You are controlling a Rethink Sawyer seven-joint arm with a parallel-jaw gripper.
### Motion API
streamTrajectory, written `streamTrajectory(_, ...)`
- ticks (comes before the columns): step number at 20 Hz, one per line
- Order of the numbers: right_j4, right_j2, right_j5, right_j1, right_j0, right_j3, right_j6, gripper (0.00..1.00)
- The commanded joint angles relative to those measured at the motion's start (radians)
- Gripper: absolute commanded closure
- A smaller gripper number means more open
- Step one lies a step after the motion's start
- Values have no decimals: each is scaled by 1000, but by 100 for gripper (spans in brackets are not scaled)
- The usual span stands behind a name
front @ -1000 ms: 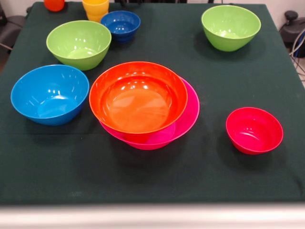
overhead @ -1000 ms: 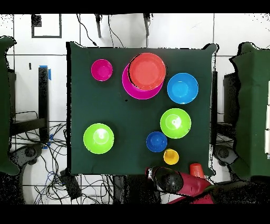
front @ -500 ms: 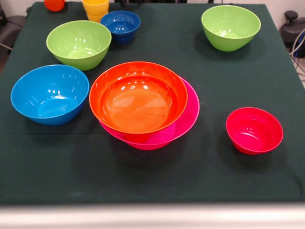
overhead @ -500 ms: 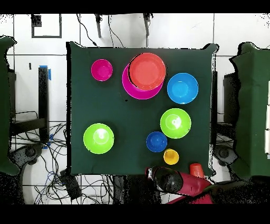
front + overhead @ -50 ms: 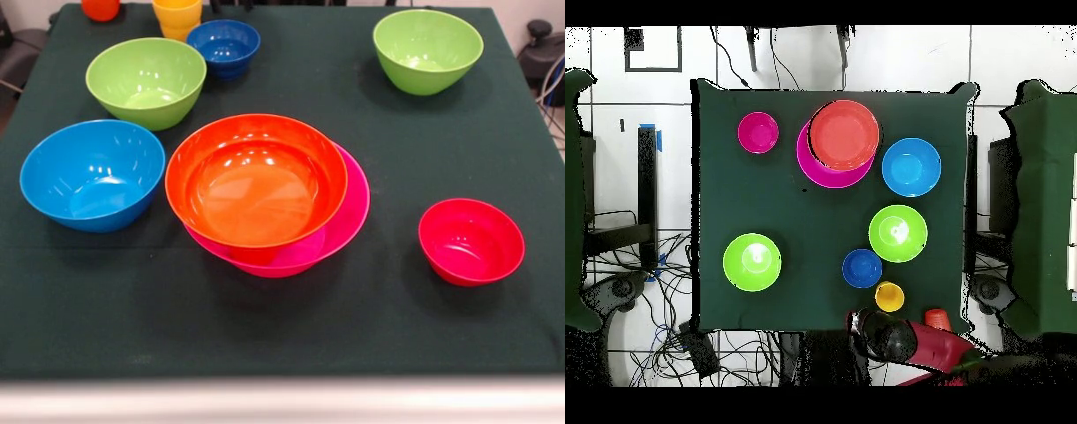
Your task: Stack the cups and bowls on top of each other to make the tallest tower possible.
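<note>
I am seeing the arm (image 5: 915,345) sitting slightly further right at the table's (image 5: 785,200) edge than a second ago; the bowls are unchanged. The gripper is open. The orange bowl (image 5: 256,181) is resting in the pink bowl (image 5: 349,221), offset. The light blue bowl (image 5: 93,175) is sitting just beside them, the small red bowl (image 5: 470,240) apart.

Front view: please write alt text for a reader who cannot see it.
An orange bowl sits off-centre inside a wider pink bowl mid-table on a dark green cloth. Loose around them: light blue bowl, two lime green bowls, small dark blue bowl, small red bowl.
</note>
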Motion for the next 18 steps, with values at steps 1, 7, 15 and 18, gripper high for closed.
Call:
streamTrajectory(1, 9, 127, 45, -103, 37, -60, 59, 0)
streamTrajectory(7, 45, 177, 123, -199, 31, -28, 44, 0)
streamTrajectory(15, 46, 195, 149, -214, 32, -29, 50, 0)
streamTrajectory(18, 42, 198, 147, -206, 29, -32, 54, 0)
